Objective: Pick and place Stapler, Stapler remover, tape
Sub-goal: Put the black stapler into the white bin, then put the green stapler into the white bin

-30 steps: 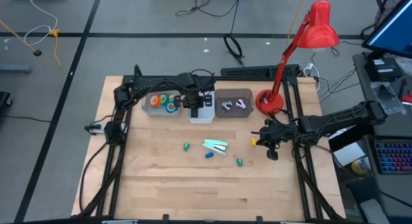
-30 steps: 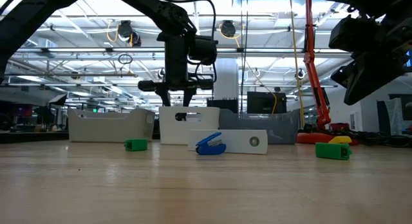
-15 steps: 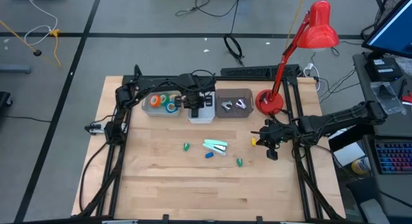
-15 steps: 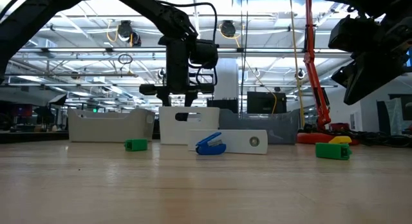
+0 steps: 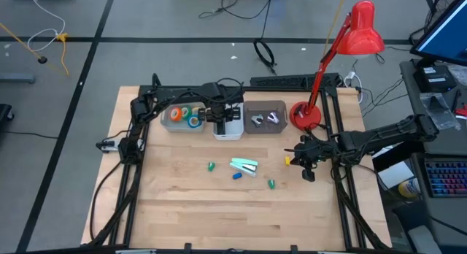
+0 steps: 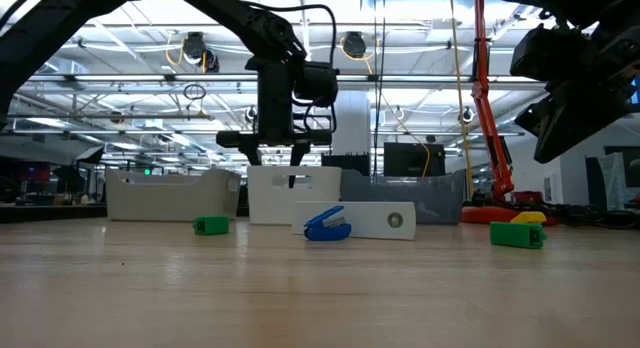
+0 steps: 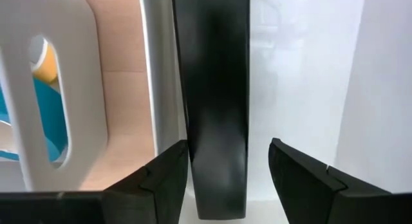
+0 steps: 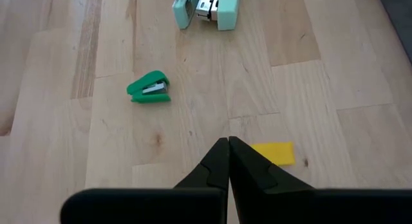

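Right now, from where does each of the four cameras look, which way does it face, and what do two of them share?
High view: above the table, looking straight down; both arms show, left gripper over the white bin.
Low view: at table-top height, looking level toward the bins; left gripper hangs above them.
Left wrist view: on the left arm, looking into the white bin at a black stapler; its open gripper shows.
Right wrist view: on the right arm, looking down at the table; its shut gripper shows.
Shared: the mint stapler appears in high and right wrist views.
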